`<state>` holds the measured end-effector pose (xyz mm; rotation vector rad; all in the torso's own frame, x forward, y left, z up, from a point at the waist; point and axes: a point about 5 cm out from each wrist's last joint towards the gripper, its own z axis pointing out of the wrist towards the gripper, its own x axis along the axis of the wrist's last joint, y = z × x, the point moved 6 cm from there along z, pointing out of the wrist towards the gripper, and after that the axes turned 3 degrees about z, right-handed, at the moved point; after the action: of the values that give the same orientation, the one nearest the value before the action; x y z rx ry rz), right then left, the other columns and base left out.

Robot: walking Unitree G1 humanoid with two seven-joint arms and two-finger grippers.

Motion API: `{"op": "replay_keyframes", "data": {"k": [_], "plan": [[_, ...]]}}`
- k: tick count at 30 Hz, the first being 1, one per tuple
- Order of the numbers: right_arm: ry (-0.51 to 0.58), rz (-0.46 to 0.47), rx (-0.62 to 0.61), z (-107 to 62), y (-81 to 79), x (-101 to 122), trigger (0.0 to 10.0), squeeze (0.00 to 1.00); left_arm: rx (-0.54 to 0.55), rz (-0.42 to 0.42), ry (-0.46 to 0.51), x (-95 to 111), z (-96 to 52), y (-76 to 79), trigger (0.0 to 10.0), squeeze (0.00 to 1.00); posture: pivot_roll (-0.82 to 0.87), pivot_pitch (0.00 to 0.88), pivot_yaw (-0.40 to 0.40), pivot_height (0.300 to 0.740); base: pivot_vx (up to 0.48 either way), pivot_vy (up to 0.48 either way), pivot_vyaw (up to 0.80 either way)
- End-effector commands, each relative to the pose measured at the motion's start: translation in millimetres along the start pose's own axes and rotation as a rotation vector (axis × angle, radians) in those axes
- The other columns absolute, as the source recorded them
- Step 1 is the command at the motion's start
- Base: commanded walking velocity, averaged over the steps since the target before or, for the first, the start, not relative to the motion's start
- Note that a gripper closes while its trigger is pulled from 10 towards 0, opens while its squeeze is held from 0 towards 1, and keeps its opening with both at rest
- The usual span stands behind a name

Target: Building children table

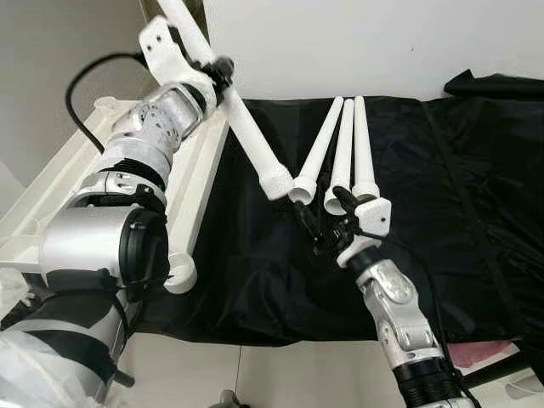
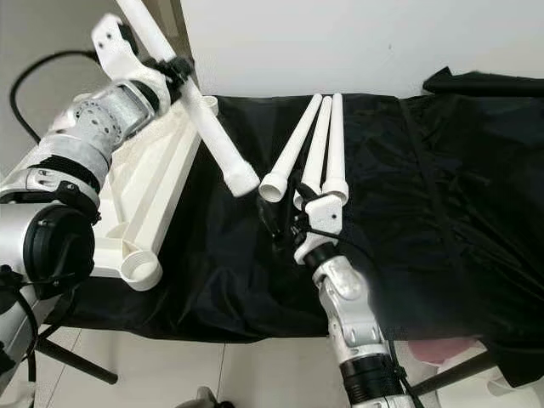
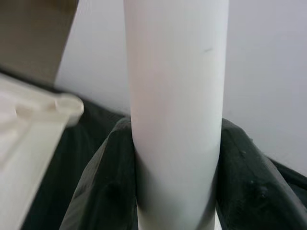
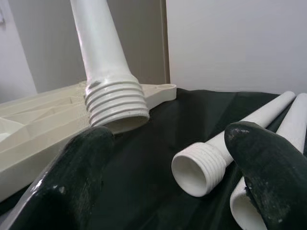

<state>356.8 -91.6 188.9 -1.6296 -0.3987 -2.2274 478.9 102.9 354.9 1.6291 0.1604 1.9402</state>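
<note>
The left gripper (image 1: 223, 75) was up high, its fingers clamped around a white table leg (image 1: 252, 136), and that leg slanted down from between the jaws with its threaded end (image 4: 116, 103) hanging free above the black cloth (image 1: 408, 255). In the left wrist view the leg (image 3: 175, 110) ran straight out between the two dark fingers (image 3: 108, 191), squeezed on both sides.

The right gripper (image 1: 316, 223) sat low over the cloth with its jaws spread wide and nothing between them. Just past its fingertips lay three more white legs (image 1: 342, 153), side by side, fanned out toward their threaded ends, which pointed back at the jaws. The right wrist view caught the nearest open end (image 4: 199, 167) between the two black fingers (image 4: 79, 177) but beyond them, not touched. The held leg's threaded end hung beyond the left-hand finger of that gripper, apart from the three lying legs.

The white tabletop (image 1: 191, 183) lay upside down below the left gripper, its underside ribs up, with a round socket (image 2: 139, 270) at its near corner. Its far edge touched the cloth.
</note>
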Motion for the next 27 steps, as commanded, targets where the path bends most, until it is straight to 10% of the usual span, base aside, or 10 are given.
{"op": "replay_keyframes", "data": {"k": [1,27], "plan": [[-0.016,-0.003,0.013,3.5,-3.9,0,10.0,0.00,-0.274,0.062,0.066,14,-3.2,36.4,10.0,0.00,-0.04,0.000,0.107,0.740,0.000,0.000,0.00],[-0.055,-0.114,-0.048,60.1,1.8,19,10.0,0.00,-0.357,0.369,0.226,-13,-18.4,111.4,10.0,0.00,-0.02,0.000,0.094,0.740,0.000,0.000,0.00]]}}
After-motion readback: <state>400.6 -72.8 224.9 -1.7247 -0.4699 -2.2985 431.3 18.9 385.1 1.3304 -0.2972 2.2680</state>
